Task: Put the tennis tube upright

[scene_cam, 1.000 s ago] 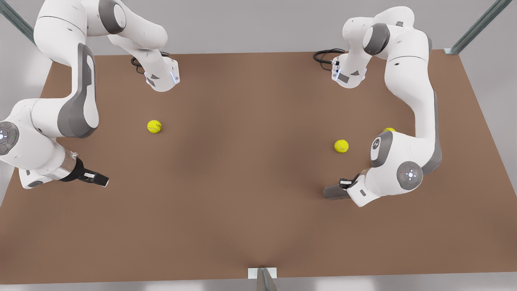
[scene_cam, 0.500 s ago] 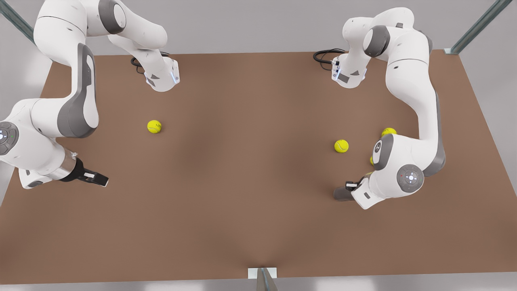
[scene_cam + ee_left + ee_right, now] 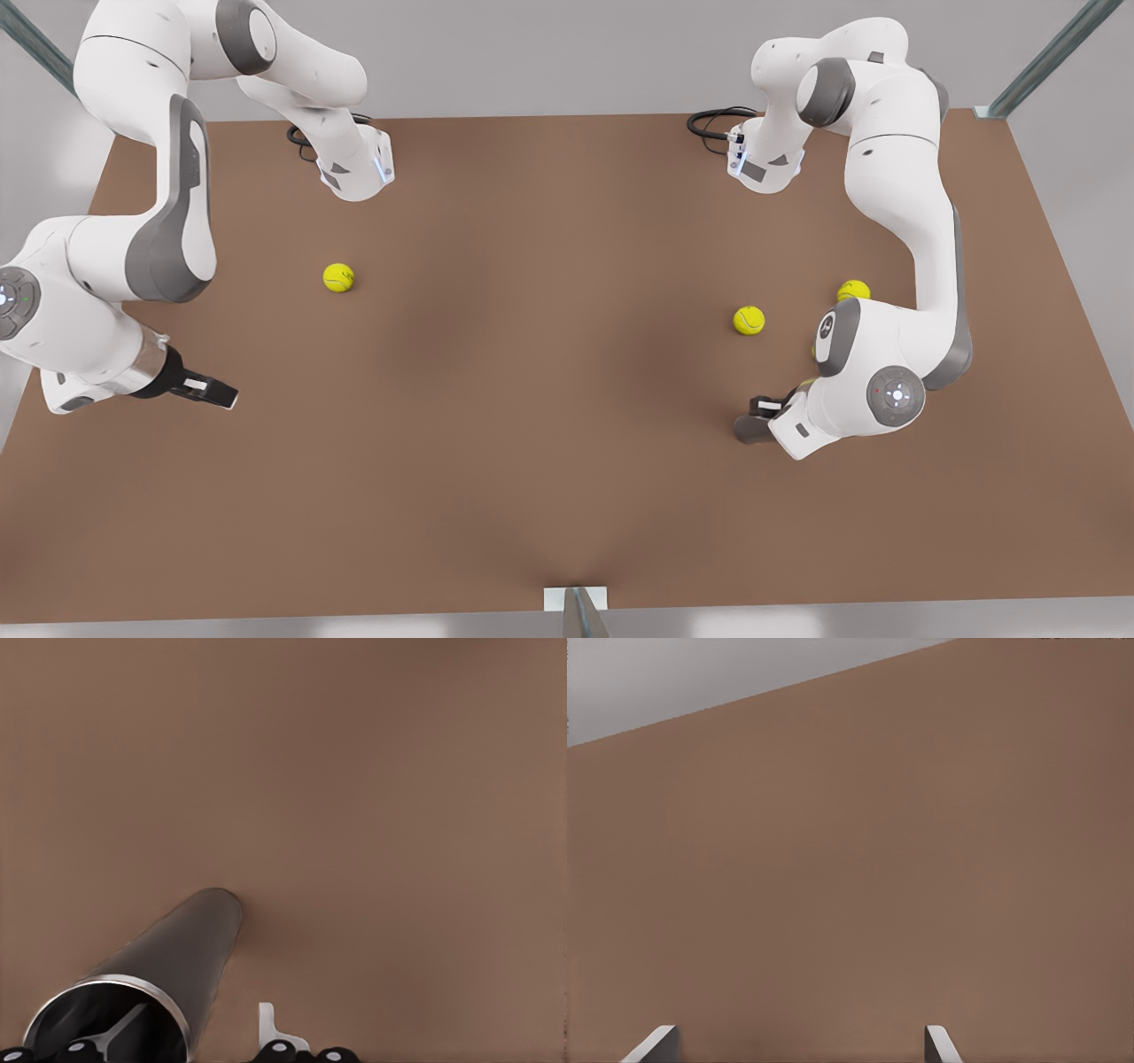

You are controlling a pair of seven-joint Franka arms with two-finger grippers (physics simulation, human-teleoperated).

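Left end effector (image 3: 199,1036) open around tennis tube (image 3: 177,961) — rim.

Even, soft overhead light; faint diffuse shadows on table (image 3: 549,372), darkest perhaps mid-table; no glare; renders slightly soft.

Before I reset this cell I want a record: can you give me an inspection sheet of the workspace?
Surface: brown table, no marks seen.
Job's things: tennis tube upright on table.
Clutter: yellow tennis balls, loose.
Grippers: left gripper open around tube's rim, one of its fingers inside; right gripper open, waiting, front view's left.
Cables: black loops by both arm bases.
Surroundings: grey walls, metal struts.
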